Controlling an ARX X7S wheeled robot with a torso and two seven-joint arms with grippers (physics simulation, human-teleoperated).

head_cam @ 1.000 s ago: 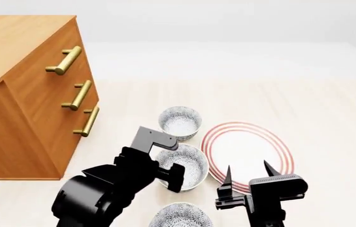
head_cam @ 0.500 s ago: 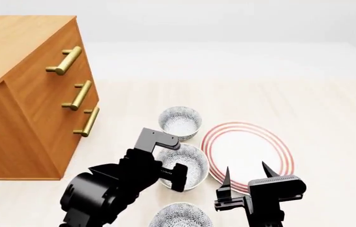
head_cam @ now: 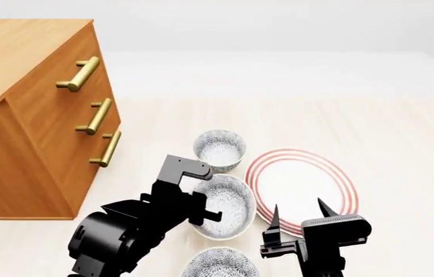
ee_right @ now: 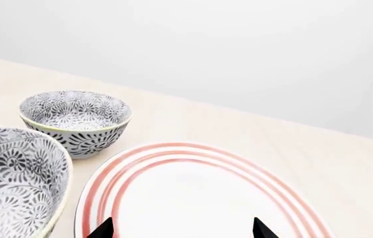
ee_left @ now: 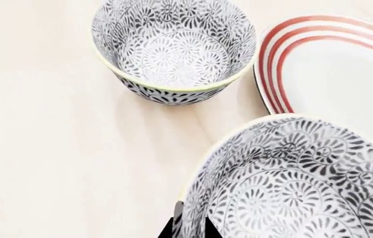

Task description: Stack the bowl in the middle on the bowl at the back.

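- Three patterned bowls stand in a line on the desk (head_cam: 401, 115), right of a wooden drawer cabinet (head_cam: 32, 115).
- Left gripper (head_cam: 201, 214): jaws clamped on the near-left rim of the bowl in the middle (head_cam: 225, 206).
- The bowl at the back (head_cam: 219, 149) stands apart, beyond it.
- Red-ringed plate (head_cam: 302, 182) lies just right.
- Right gripper (head_cam: 298, 216): jaws wide, empty, over the plate's near edge.

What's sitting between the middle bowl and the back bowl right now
Nothing: only a bare strip of table separates the bowl in the middle from the bowl at the back, clearest in the left wrist view.
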